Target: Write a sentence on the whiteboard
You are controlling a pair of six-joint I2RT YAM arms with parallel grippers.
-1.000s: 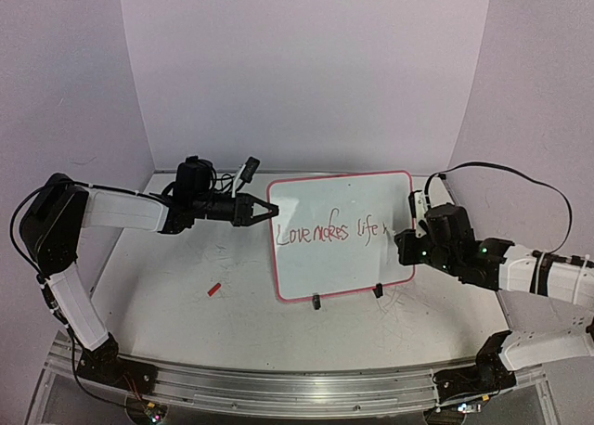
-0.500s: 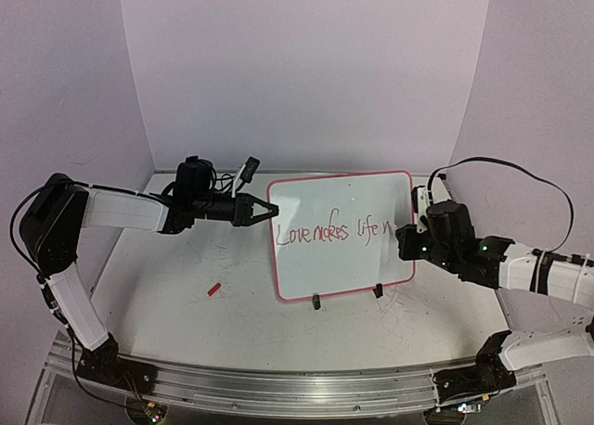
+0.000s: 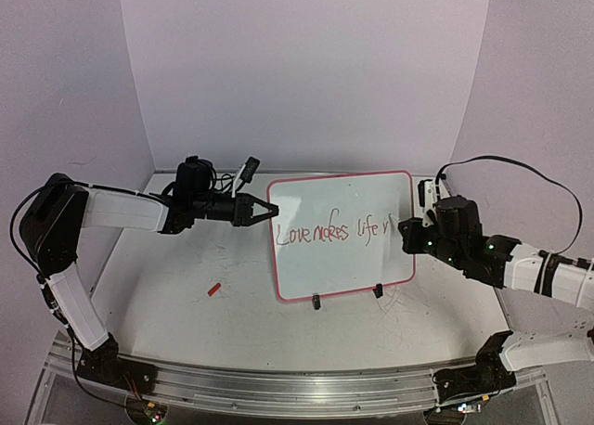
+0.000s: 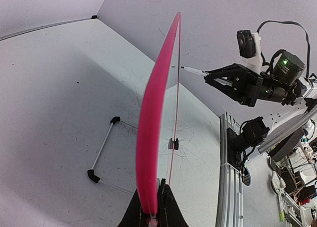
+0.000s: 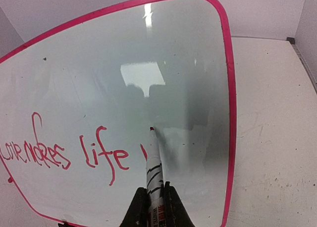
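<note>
Whiteboard (image 3: 343, 267), white with a pink-red rim, stood upright on its black feet near the middle of the pale counter (image 3: 176, 304), facing the arms. The left end effector (image 3: 264, 211) was clamped on the board's left edge, steadying it. The right end effector (image 3: 409, 233) was closed around a marker (image 5: 153, 160), whose red tip hovered just off the glossy surface just right of the writing. The sentence (image 3: 332, 231), in thin red script, read roughly "Love makes life" plus an "n". A small red piece (image 3: 214, 289) lay on the counter, well left of the board. Little bare space lay before the right rim, so the last word could crowd or run off. Pressing too hard could tilt the board in the left grip or skid the tip.
</note>
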